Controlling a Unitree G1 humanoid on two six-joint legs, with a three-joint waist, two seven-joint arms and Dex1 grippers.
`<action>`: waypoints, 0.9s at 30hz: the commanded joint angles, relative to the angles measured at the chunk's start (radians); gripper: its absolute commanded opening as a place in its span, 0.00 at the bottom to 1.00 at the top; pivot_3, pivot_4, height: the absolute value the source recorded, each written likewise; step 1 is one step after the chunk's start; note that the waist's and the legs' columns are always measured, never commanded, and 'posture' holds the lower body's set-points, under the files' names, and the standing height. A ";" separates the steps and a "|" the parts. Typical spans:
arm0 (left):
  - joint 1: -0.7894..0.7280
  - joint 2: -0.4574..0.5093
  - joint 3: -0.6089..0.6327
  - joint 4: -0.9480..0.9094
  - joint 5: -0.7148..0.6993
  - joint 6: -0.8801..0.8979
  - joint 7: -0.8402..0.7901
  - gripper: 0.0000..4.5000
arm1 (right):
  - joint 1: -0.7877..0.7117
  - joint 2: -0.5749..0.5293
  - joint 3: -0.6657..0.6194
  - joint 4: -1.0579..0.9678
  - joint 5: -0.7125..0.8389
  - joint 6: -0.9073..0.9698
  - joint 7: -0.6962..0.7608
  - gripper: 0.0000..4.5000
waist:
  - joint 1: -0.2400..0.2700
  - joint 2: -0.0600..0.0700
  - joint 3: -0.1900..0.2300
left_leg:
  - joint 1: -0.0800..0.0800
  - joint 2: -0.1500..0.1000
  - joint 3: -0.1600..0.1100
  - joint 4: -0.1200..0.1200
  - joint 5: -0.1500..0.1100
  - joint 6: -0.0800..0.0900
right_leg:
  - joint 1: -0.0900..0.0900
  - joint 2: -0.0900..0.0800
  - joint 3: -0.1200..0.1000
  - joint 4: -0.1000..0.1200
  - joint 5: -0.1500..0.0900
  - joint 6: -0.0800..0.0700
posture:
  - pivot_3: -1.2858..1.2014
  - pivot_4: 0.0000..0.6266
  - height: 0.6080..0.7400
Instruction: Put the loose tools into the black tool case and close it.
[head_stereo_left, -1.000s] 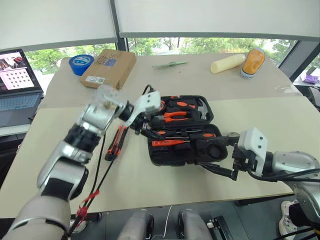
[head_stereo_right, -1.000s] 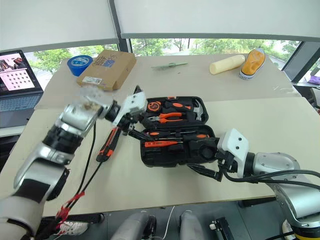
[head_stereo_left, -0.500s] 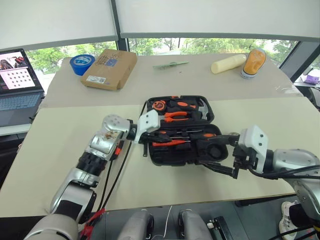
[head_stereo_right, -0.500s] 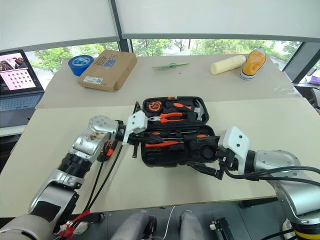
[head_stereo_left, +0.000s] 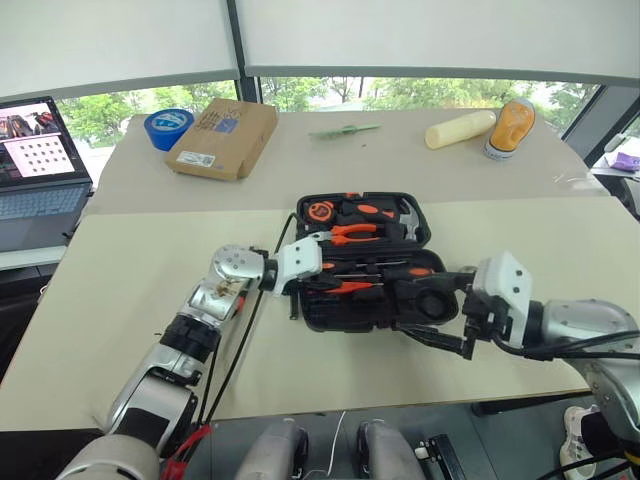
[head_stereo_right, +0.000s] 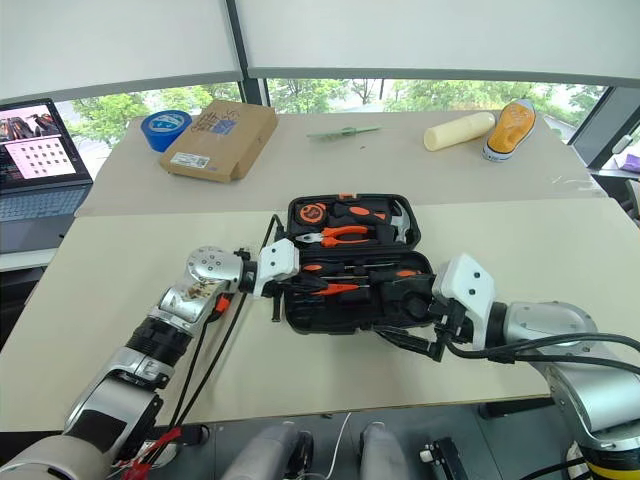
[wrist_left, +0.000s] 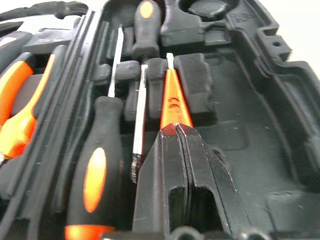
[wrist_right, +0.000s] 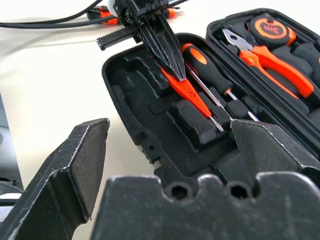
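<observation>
The black tool case (head_stereo_left: 330, 322) lies open at the table's middle; its lid half holds orange pliers (head_stereo_left: 350, 231) and a tape measure. My left gripper (wrist_left: 176, 128) is shut, and its joined tips rest on the near end of the slim orange tester (wrist_left: 173, 95), which lies in a slot beside two screwdrivers (wrist_left: 100, 150). My right gripper (head_stereo_left: 436, 314) stands open at the case's near right corner, with nothing between its fingers. Orange and black loose tools (wrist_right: 100, 14) lie on the table left of the case, mostly hidden under my left arm.
At the back left are a brown cardboard box (head_stereo_left: 222, 137), a blue tape roll (head_stereo_left: 165, 128) and a laptop (head_stereo_left: 35, 170). A green stick (head_stereo_left: 342, 129), a pale cylinder (head_stereo_left: 458, 128) and an orange item (head_stereo_left: 510, 125) lie along the far edge. Black cables trail beside my left arm.
My left arm has come down from above the case, and its gripper has shut, its tips now on the orange tester. The right arm has kept still.
</observation>
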 joint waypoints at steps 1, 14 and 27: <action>0.034 0.023 -0.034 0.006 0.033 0.024 -0.016 0.01 | -0.014 0.006 -0.013 -0.021 0.019 0.004 -0.010 1.00 | 0.000 0.000 0.000 | 0.000 0.000 0.000 0.000 0.000 0.000 | 0.000 0.000 0.000 0.000 0.000 0.000 | 0.52 0.24 0.98; -0.058 -0.035 -0.066 0.176 0.082 0.014 0.025 0.01 | -0.024 0.010 -0.006 -0.020 0.021 0.005 -0.011 1.00 | 0.008 0.000 -0.001 | 0.008 0.000 0.000 0.000 -0.004 0.007 | 0.009 0.002 -0.001 -0.002 0.000 0.000 | 0.52 0.24 0.98; 0.010 0.137 0.135 -0.173 -0.062 0.132 0.032 0.01 | -0.104 0.019 0.037 0.068 -0.005 -0.031 0.018 1.00 | -0.009 0.000 -0.001 | 0.007 0.000 0.000 -0.002 -0.003 0.005 | 0.006 0.000 0.000 -0.001 0.000 0.000 | 0.52 0.24 0.98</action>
